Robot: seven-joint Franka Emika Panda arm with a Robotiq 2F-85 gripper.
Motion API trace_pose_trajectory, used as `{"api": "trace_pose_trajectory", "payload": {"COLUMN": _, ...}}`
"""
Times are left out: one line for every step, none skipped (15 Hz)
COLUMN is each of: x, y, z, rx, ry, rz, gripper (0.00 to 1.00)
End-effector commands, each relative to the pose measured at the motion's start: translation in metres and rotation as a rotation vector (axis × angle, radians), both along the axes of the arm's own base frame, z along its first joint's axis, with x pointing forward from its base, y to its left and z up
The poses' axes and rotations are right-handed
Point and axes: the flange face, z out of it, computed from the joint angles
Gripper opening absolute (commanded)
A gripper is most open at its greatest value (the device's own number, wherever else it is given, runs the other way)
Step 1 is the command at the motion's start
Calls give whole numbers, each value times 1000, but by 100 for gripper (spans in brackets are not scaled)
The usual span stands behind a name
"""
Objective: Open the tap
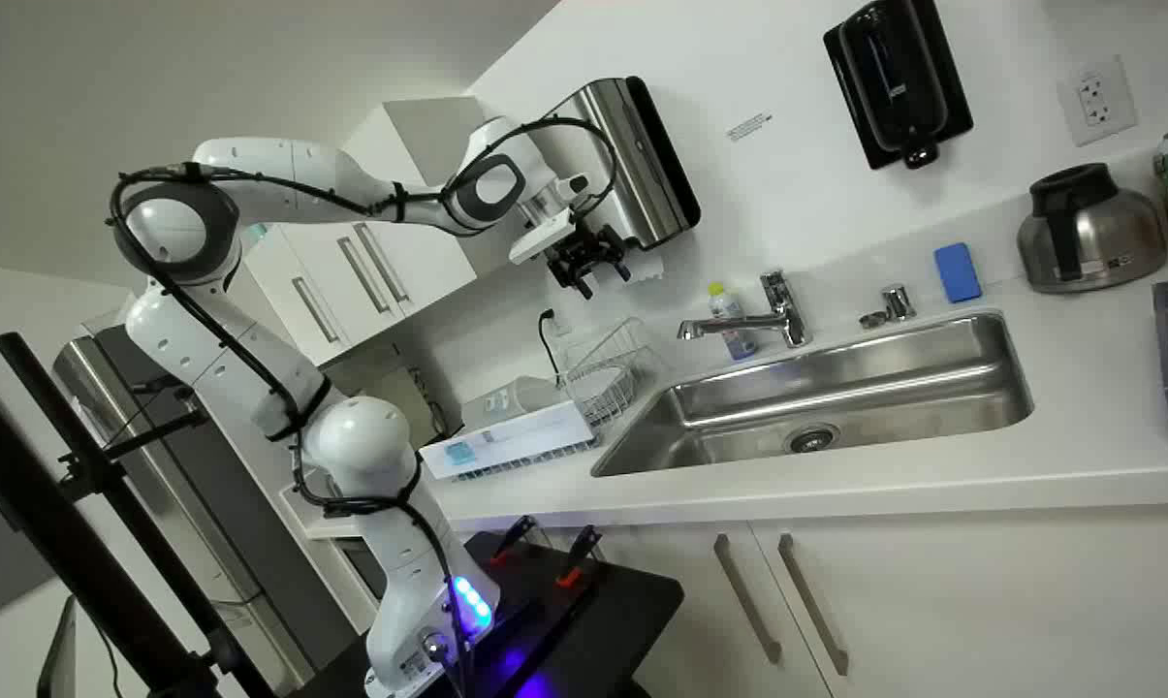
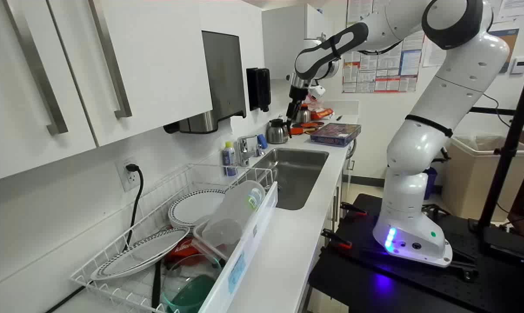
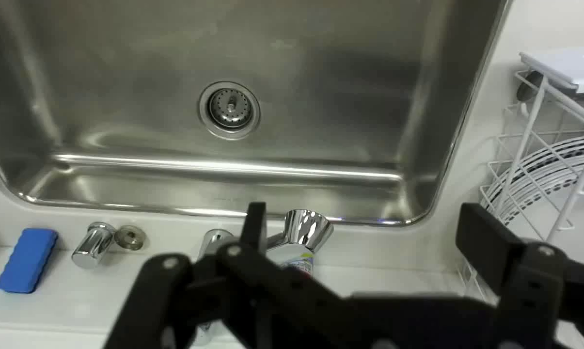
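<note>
The chrome tap (image 1: 788,318) stands at the sink's back edge, its low spout turned sideways along the wall and its lever handle on top. It also shows in an exterior view (image 2: 244,153). In the wrist view the conical spout end of the tap (image 3: 307,228) shows between the fingers; its body is partly hidden behind a finger. My gripper (image 3: 364,223) is open and empty, with a wide gap between the fingers. It hangs in the air above the tap's level, apart from it, pointing down, as in both exterior views (image 1: 605,279) (image 2: 290,118).
A bottle with a yellow cap (image 1: 732,322) stands right behind the spout. A stubby chrome fitting (image 1: 898,302) and a blue sponge (image 1: 958,272) lie beside the sink (image 1: 923,402). A dish rack (image 2: 262,226) with plates stands beside it. A steel dispenser (image 1: 627,160) hangs near the gripper.
</note>
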Motion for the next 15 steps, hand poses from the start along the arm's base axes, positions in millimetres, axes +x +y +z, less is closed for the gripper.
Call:
{"api": "trace_pose_trajectory", "payload": {"x": 0, "y": 0, "z": 1, "rx": 0, "ry": 1, "rz": 0, "gripper": 100}}
{"api": "trace_pose_trajectory", "payload": {"x": 0, "y": 0, "z": 1, "rx": 0, "ry": 1, "rz": 0, "gripper": 100}}
{"api": "trace_pose_trajectory", "payload": {"x": 0, "y": 0, "z": 1, "rx": 0, "ry": 1, "rz": 0, "gripper": 100}}
{"api": "trace_pose_trajectory", "payload": {"x": 0, "y": 0, "z": 1, "rx": 0, "ry": 1, "rz": 0, "gripper": 100}}
{"api": "trace_pose_trajectory", "payload": {"x": 0, "y": 0, "z": 1, "rx": 0, "ry": 1, "rz": 0, "gripper": 100}}
{"api": "trace_pose_trajectory", "payload": {"x": 7, "y": -5, "z": -4, "rx": -13, "ry": -5, "rz": -42, "gripper": 100}}
{"api": "trace_pose_trajectory", "payload": {"x": 10, "y": -11, "z": -8, "rx": -2, "ry": -5, "rz": -70, "gripper": 100}}
{"api": "trace_pose_trajectory", "payload": {"x": 14, "y": -23, "z": -14, "rx": 8, "ry": -5, "rz": -122, "gripper": 100}}
{"api": "trace_pose_trajectory", "payload": {"x": 18, "y": -34, "z": -20, "rx": 20, "ry": 1, "rz": -173, "gripper": 100}}
{"api": "trace_pose_trajectory", "payload": {"x": 23, "y": -47, "z": -28, "rx": 31, "ry": 6, "rz": -228, "gripper": 100}}
{"api": "trace_pose_trajectory", "payload": {"x": 27, "y": -60, "z": -37, "rx": 48, "ry": 9, "rz": -281, "gripper": 100}}
{"api": "trace_pose_trajectory", "payload": {"x": 32, "y": -75, "z": -48, "rx": 67, "ry": 10, "rz": -336, "gripper": 100}}
{"api": "trace_pose_trajectory", "payload": {"x": 37, "y": -88, "z": -56, "rx": 94, "ry": 8, "rz": -385, "gripper": 100}}
{"api": "trace_pose_trajectory", "payload": {"x": 42, "y": -102, "z": -68, "rx": 133, "ry": 0, "rz": -433, "gripper": 100}}
{"api": "trace_pose_trajectory", "payload": {"x": 48, "y": -115, "z": -76, "rx": 176, "ry": -9, "rz": -477, "gripper": 100}}
